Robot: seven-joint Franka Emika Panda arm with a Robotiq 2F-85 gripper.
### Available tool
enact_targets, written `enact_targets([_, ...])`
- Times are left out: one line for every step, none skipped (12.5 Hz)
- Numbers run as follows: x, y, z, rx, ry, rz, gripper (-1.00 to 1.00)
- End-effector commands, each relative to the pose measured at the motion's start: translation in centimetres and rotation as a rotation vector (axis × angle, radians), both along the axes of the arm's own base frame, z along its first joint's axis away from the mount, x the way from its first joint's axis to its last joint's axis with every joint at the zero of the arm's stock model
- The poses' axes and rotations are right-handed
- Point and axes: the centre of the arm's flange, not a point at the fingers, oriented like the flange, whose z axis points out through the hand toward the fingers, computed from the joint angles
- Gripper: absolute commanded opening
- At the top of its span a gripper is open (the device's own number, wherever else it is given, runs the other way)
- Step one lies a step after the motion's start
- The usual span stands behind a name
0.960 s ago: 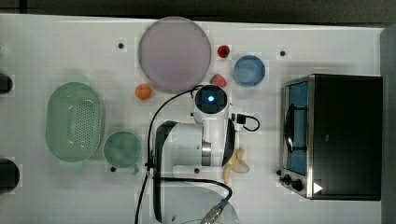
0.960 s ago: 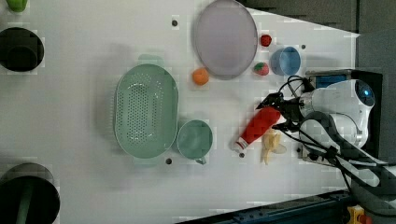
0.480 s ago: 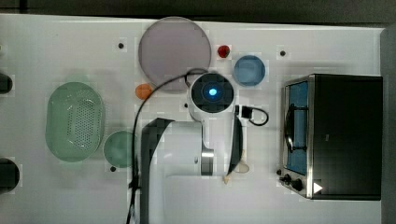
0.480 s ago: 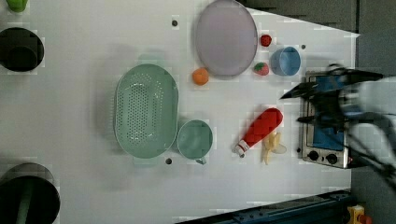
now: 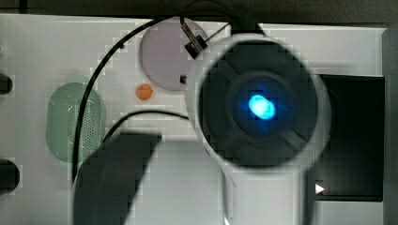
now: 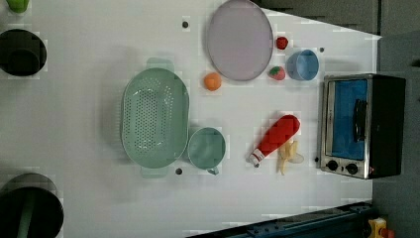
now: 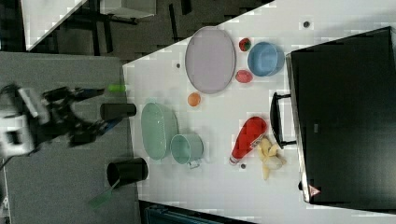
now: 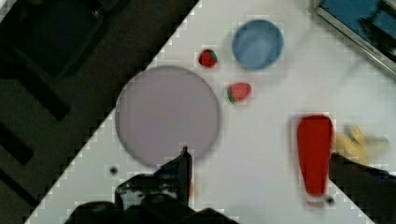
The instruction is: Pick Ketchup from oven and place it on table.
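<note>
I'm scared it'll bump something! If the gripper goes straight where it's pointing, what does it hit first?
Probably just bare table, between the purple plate and the Ketchup. The open gripper hangs high above, so depth is hard to judge.

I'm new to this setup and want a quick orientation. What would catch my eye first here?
The red ketchup bottle lying on its side on the white table, right beside a banana and in front of the toaster oven, whose door is closed. Next, the big lilac plate at the table's edge and the green colander left of the bottle in the left view.
</note>
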Motion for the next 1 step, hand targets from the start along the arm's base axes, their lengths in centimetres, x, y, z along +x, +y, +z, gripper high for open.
enact_targets([-0.34,0.45,-1.32,0.006,0.148,-0.034,1.0])
